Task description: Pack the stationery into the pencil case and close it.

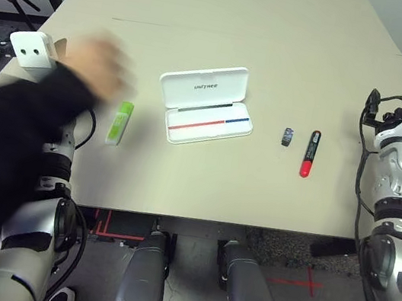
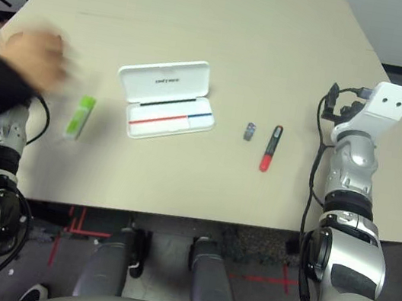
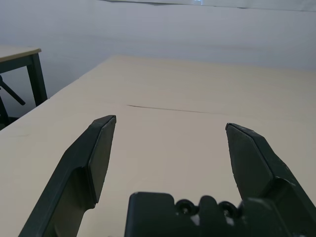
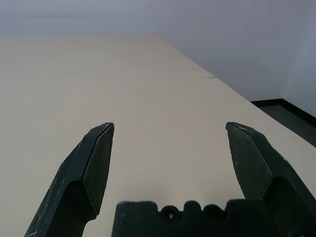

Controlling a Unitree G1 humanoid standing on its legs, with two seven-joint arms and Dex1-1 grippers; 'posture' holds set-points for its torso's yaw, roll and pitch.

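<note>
Stationery lies spread on the beige table (image 1: 280, 48) ahead of me: the white pencil case (image 1: 206, 103) sits open in the middle, its red and blue stripe showing. A green highlighter (image 1: 119, 122) lies to its left, a small dark block (image 1: 287, 136) and a red-and-black marker pen (image 1: 310, 153) to its right. My left gripper (image 3: 170, 143) and right gripper (image 4: 169, 148) hover spread wide, holding nothing. A person's blurred hand (image 1: 103, 65) reaches near the highlighter.
</note>
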